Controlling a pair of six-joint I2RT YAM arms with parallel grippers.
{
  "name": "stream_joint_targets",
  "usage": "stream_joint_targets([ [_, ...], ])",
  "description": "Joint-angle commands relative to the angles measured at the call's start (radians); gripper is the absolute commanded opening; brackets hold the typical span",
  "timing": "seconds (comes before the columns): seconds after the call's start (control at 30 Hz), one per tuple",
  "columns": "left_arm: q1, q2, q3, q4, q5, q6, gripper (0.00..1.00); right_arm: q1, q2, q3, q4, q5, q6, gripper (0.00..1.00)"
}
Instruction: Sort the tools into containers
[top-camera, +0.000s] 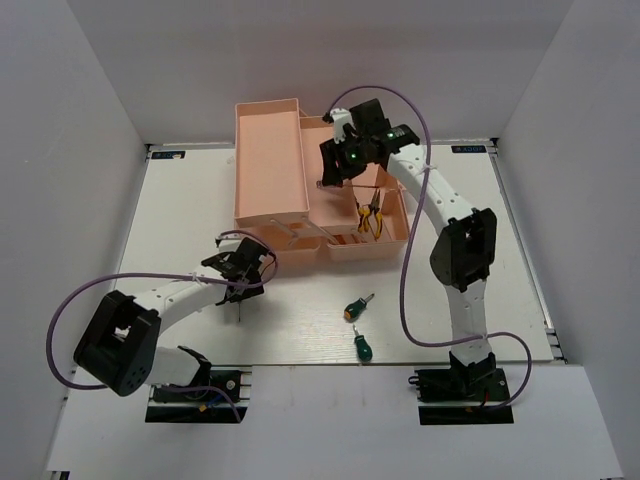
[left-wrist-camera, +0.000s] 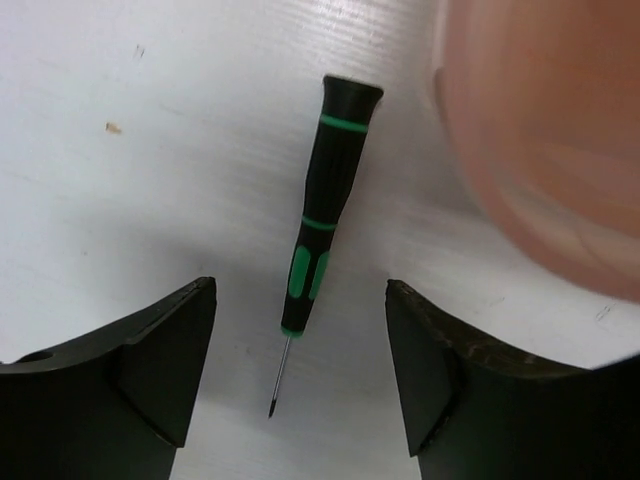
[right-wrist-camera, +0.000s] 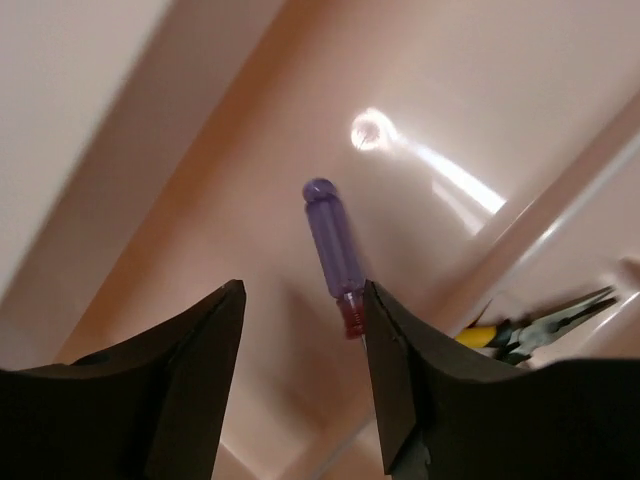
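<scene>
White table (top-camera: 500, 250) carried the thin black-green screwdriver (left-wrist-camera: 330, 190), centred between the spread fingers of the left tool (left-wrist-camera: 300, 340), long axis crossing their closing line, tip nearest the tool. Right tool (right-wrist-camera: 303, 340), also spread, hung over the toolbox (top-camera: 268, 160), well apart.

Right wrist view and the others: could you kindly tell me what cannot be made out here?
Right wrist: translucent blue-handled screwdriver, shaft hidden behind a black finger; yellow-handled pliers, handles cut off by it.
Left wrist: salmon-pink plastic toolbox, blurred.
Top external: thin black-green screwdriver, mostly hidden under the left gripper.
</scene>
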Motion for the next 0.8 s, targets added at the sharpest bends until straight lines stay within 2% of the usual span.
stream_joint_targets([
  [0.0,0.032,0.032,-0.011,0.091,0.023,0.049,0.78,0.002,-0.047,0.01,-0.028,-0.02,0.052,0.58],
  [0.07,0.043,0.055,-0.02,0.135,0.035,0.076,0.74,-0.029,-0.09,-0.046,-0.018,-0.037,0.049,0.59],
  [0.23,0.053,0.121,0.023,0.139,0.062,0.098,0.37,-0.05,-0.187,-0.203,0.034,-0.096,0.084,0.6],
  [0.3,0.062,0.132,0.023,0.139,0.077,0.098,0.37,-0.076,-0.245,-0.287,0.071,-0.106,0.104,0.6],
  [0.43,0.062,0.109,-0.008,0.139,0.12,0.089,0.37,-0.116,-0.296,-0.355,0.088,-0.149,0.123,0.6],
  [0.53,0.062,0.087,-0.034,0.129,0.145,0.07,0.23,-0.145,-0.321,-0.392,0.091,-0.167,0.131,0.6],
  [0.57,0.062,0.087,-0.034,0.129,0.158,0.07,0.14,-0.153,-0.325,-0.404,0.09,-0.175,0.131,0.6],
  [0.63,0.042,0.057,-0.034,0.088,0.167,0.059,0.04,-0.167,-0.33,-0.418,0.079,-0.201,0.126,0.66],
  [0.67,0.042,0.008,-0.022,0.074,0.198,0.059,0.0,-0.181,-0.331,-0.424,0.07,-0.207,0.087,0.73],
  [0.7,0.028,-0.029,-0.022,0.062,0.21,0.072,0.0,-0.185,-0.338,-0.424,0.055,-0.218,0.072,0.84],
  [0.77,0.016,-0.122,-0.022,0.03,0.253,0.111,0.0,-0.192,-0.357,-0.45,0.041,-0.236,0.002,0.9],
])
